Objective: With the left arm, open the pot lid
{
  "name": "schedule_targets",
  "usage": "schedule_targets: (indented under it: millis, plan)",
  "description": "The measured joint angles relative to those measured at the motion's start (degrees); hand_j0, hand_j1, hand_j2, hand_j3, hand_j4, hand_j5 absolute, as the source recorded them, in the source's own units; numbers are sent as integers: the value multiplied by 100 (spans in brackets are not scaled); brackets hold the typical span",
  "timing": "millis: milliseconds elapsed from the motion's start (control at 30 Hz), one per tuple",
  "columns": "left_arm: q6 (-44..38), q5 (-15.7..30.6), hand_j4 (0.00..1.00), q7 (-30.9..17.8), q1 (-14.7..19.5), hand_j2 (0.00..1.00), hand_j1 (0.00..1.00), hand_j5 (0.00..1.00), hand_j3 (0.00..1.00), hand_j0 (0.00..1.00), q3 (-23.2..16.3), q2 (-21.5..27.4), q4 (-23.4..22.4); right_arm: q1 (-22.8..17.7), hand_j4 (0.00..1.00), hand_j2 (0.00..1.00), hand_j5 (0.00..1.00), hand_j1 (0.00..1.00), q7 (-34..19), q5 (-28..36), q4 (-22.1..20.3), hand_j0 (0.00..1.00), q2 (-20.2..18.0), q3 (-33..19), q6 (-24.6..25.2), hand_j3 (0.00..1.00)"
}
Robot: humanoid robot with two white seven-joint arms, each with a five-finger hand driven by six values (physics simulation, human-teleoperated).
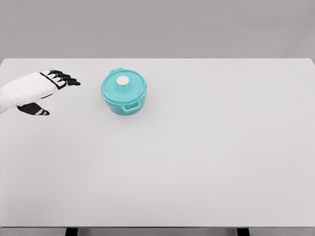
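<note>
Head view is given over a white desk (197, 162) that fills most of the picture, with a grey wall behind it. A teal pot (124, 92) is seen on the desk, left of the middle and toward the far edge. It is covered by its lid (123, 83), which is seated flat on the rim, and a round white knob (122, 80) is set at the middle of the lid. A small teal handle is shown on the near side of the pot, and another at the far side.

The left robot hand (47, 88) is brought in from the left edge on a white arm. It is held open: the black fingers (66, 78) are stretched out and slightly spread, pointed to the right toward the pot, and the thumb (34, 110) is held apart below them. Nothing is gripped or touched by it. A clear stretch of bare desk is left between the fingertips and the pot. Whether the hand is resting on the desk or held above it cannot be told.
</note>
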State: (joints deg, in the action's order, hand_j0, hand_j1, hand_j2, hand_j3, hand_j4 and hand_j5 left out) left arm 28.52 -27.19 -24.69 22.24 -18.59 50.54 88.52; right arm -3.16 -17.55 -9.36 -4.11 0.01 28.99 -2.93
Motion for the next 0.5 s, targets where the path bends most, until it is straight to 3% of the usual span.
schedule_targets:
  millis: [333, 467, 500]
  plan:
    - [18, -37, 100, -248, 202, 100, 100, 100, 100, 100, -54, -50, 23, -9, 100, 100, 100, 100, 8, 4, 14, 100, 0, 0, 29, 100]
    - [16, -12, 100, -358, 659, 100, 100, 100, 100, 100, -210, -117, 50, -9, 100, 100, 100, 100, 8, 4, 15, 100, 0, 0, 30, 100]
    - [29, -25, 100, -375, 1087, 100, 100, 100, 100, 100, -324, -152, 45, -9, 100, 100, 100, 100, 8, 4, 15, 100, 0, 0, 30, 100]
